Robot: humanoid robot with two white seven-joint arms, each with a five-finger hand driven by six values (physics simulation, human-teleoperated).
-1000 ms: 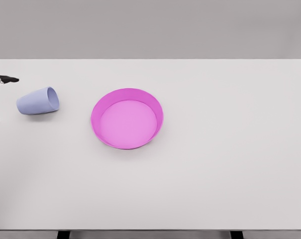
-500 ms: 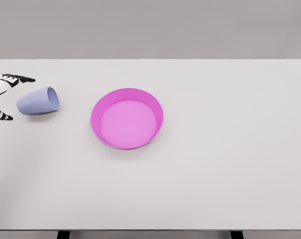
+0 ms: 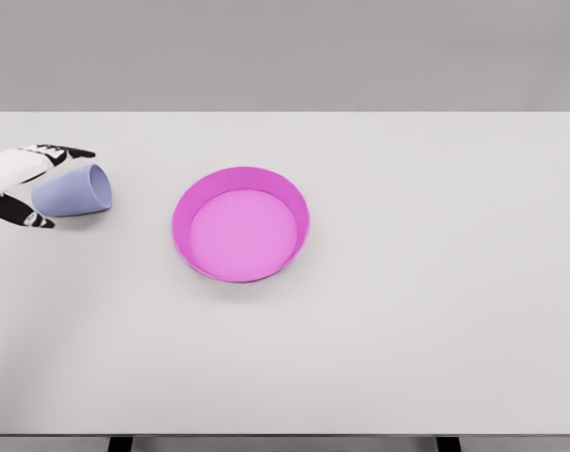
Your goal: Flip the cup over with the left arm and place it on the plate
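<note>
In the lower half of the frame, mostly bare white tabletop (image 3: 379, 358), running edge to edge.

Left of centre, a pink plate (image 3: 240, 224) with a raised rim, empty, well apart from everything else.

Further left, at mid-height near the frame's edge, a pale blue cup (image 3: 73, 191) lying on its side, open mouth turned right toward the plate, closed base pointing left into the reach of the left robot hand (image 3: 21, 185).

Reaching-to-grasp step, by the look of it: cup not yet lifted, not yet turned, plate still without it. Fingers spread around the base end, one dark-tipped finger (image 3: 70, 151) stretched along the far side of the cup, another at the near side by the lower left of it. Open, holding nothing so far; contact with the cup wall too close to call, though the fingers bracket it tightly. Palm white, coming in from the left edge, wrist and forearm cut off by the frame.

Next, probably: close around the cup's body, lift clear of the tabletop, rotate the wrist until the mouth faces up, then carry right and set down inside the pink rim. Likely slippery on a tapered wall, so a firm wrap needed before lifting.

No right robot hand anywhere in view.
</note>
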